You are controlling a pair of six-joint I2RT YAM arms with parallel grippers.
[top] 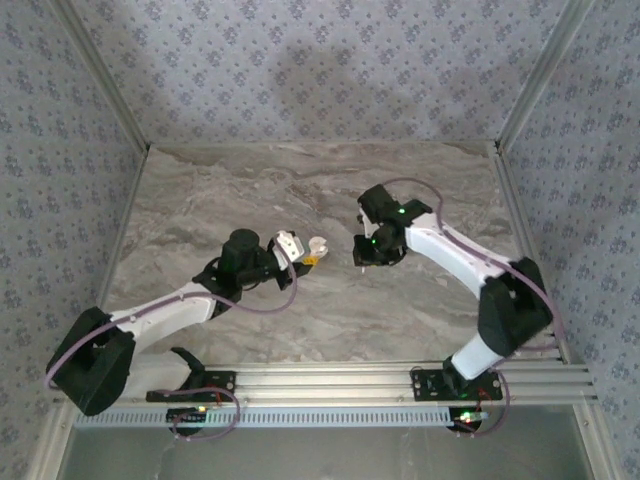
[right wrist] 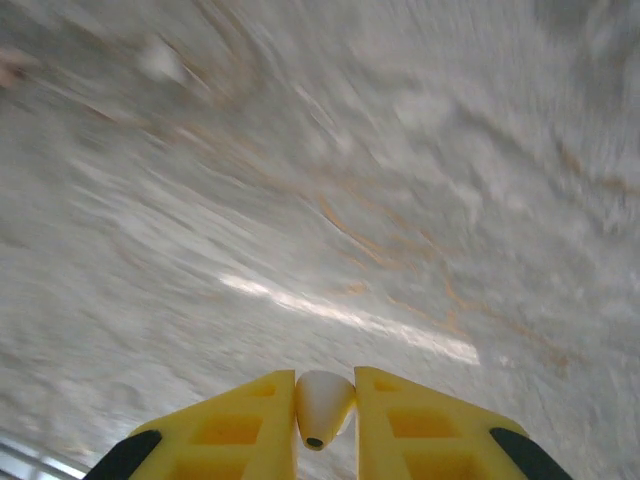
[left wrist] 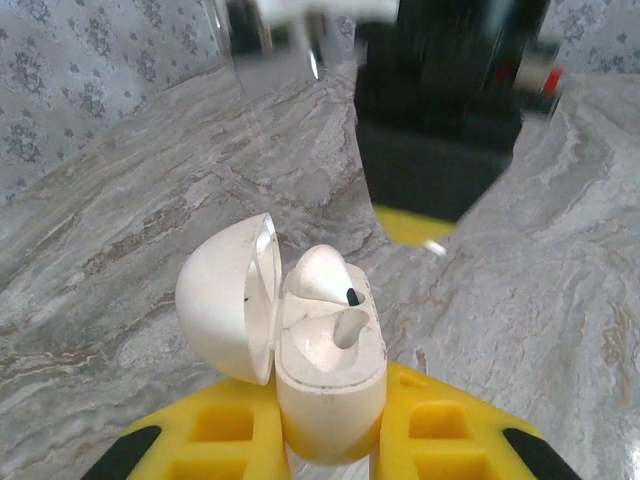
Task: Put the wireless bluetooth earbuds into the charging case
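Note:
The charging case point(left wrist: 330, 390) is white with its lid point(left wrist: 225, 295) swung open to the left. It stands upright between the yellow fingers of my left gripper point(left wrist: 330, 425), which is shut on it. One white earbud point(left wrist: 322, 272) sits in the case's far socket, and the near socket point(left wrist: 352, 325) is empty. From above, the case point(top: 318, 243) is at the tip of the left gripper point(top: 306, 254), mid-table. A second white earbud point(right wrist: 324, 405) is pinched between the yellow fingers of my right gripper point(right wrist: 326, 388), above the marble. The right gripper point(top: 361, 254) hangs just right of the case.
The marble tabletop point(top: 300, 190) is walled by patterned panels at the back and sides. The right arm's black wrist point(left wrist: 440, 110) looms just beyond the case in the left wrist view. An aluminium rail point(top: 330, 380) runs along the near edge.

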